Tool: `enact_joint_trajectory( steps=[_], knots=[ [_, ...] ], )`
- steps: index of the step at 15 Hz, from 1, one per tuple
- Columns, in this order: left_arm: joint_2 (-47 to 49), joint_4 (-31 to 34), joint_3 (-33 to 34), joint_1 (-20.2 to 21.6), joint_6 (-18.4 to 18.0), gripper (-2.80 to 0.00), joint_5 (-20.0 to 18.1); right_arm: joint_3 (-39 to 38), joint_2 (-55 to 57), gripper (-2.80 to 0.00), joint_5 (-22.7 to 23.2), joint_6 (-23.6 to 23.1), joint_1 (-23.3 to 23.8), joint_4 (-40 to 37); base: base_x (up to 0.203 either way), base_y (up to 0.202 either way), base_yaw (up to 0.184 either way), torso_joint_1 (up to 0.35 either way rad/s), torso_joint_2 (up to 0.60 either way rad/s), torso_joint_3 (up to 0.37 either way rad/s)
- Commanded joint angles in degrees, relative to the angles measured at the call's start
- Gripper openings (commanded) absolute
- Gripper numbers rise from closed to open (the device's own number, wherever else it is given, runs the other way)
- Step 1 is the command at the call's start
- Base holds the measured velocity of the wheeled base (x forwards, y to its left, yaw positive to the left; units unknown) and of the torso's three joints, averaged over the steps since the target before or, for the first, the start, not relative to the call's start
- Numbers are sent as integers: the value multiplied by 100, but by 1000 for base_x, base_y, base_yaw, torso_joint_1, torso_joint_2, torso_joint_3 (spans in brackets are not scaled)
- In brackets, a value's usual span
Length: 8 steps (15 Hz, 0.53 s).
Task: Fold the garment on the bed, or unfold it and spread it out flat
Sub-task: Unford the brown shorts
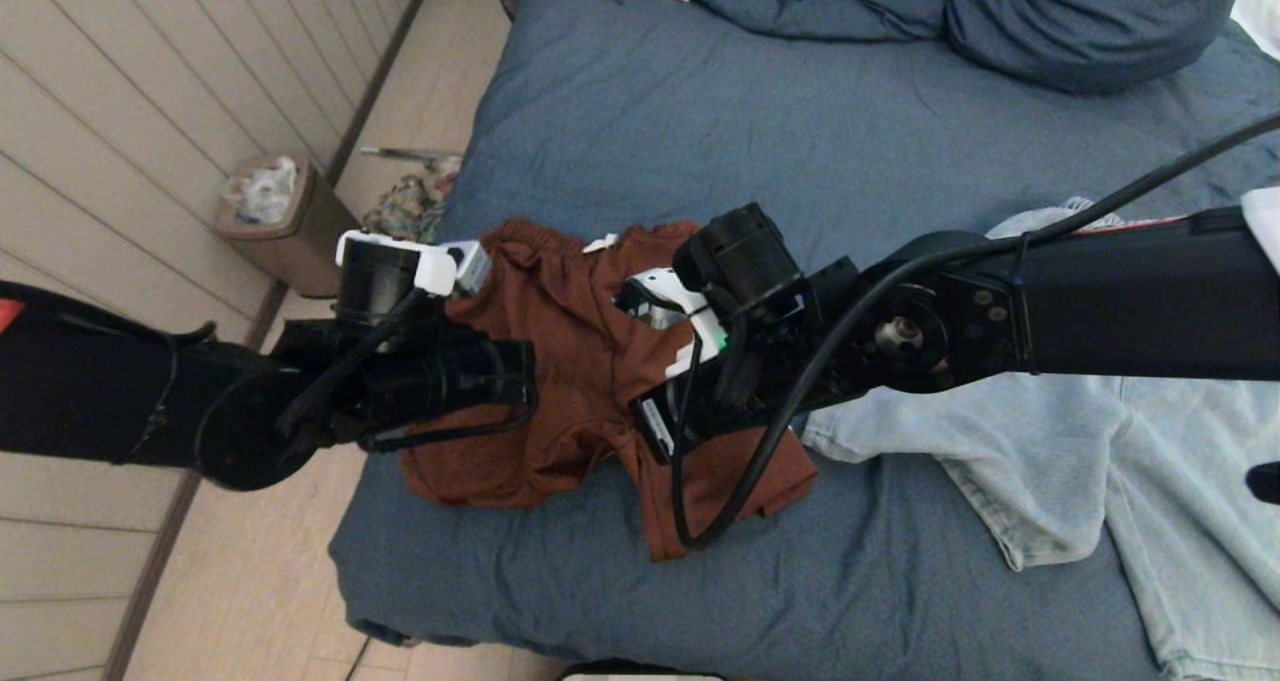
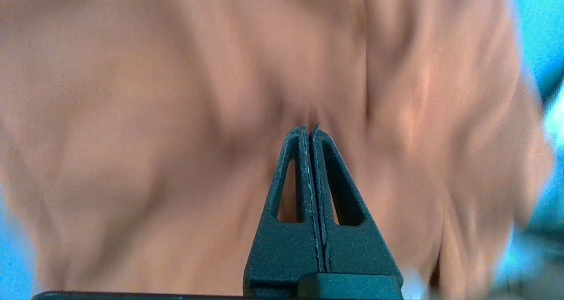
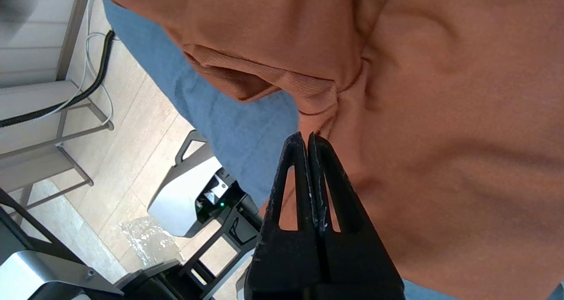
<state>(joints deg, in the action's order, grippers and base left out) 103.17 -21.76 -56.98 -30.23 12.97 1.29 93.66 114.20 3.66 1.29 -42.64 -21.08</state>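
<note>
Rust-brown shorts [image 1: 570, 361] lie crumpled near the left front corner of the slate-blue bed [image 1: 700, 111]. Both arms reach over them: the left arm [image 1: 120, 401] from the left, the right arm [image 1: 1100, 301] from the right. The fingers of both are hidden in the head view. My left gripper [image 2: 309, 127] is shut, its tips pinching the brown cloth [image 2: 176, 115], with wrinkles running out from the tips. My right gripper [image 3: 307, 135] is shut on a fold of the shorts [image 3: 440, 115], which lie on the bed, with bed and floor showing beside them.
A pale blue denim garment [image 1: 1100, 451] is spread on the bed's right side, under the right arm. The bunched blue duvet [image 1: 1050, 11] lies at the far end. On the floor to the left stand a lined bin [image 1: 275, 221] and some clutter [image 1: 405, 206].
</note>
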Motion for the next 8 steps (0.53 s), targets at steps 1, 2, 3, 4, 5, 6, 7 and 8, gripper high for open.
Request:
enact_joint_trajectory(
  steps=[1, 2, 3, 4, 5, 6, 7, 8],
  knots=[
    [-1075, 83, 727, -258, 20, -280, 13, 55, 50, -280, 3, 11, 10, -10, 0, 0, 0, 0, 0, 0],
    [-1415, 177, 895, -417, 20, -280, 28, 62, 76, -280, -5, 19, 10, -10, 0, 0, 0, 0, 0, 0],
    [-1648, 443, 1071, -631, 21, -280, 44, 71, 85, -280, -5, 20, 19, -7, 0, 0, 0, 0, 0, 0],
    [-1717, 794, 1239, -833, 38, 0, 79, 82, 85, -280, -6, 20, 19, -10, 0, 0, 0, 0, 0, 0],
    [-1700, 893, 1431, -936, 161, 0, 135, 112, 92, -280, -12, 20, 38, -10, 0, 0, 0, 0, 0, 0],
    [-1681, 912, 1572, -1090, 381, 0, 148, 158, 117, -280, -6, 20, 118, -10, 0, 0, 0, 0, 0, 0],
    [-1612, 917, 1700, -1220, 512, 0, 140, 190, 167, -280, -5, 20, 142, -10, 0, 0, 0, 0, 0, 0],
    [-1426, 895, 1775, -1262, 544, 0, 132, 217, 206, -280, -5, 26, 155, -10, 0, 0, 0, 0, 0, 0]
  ],
)
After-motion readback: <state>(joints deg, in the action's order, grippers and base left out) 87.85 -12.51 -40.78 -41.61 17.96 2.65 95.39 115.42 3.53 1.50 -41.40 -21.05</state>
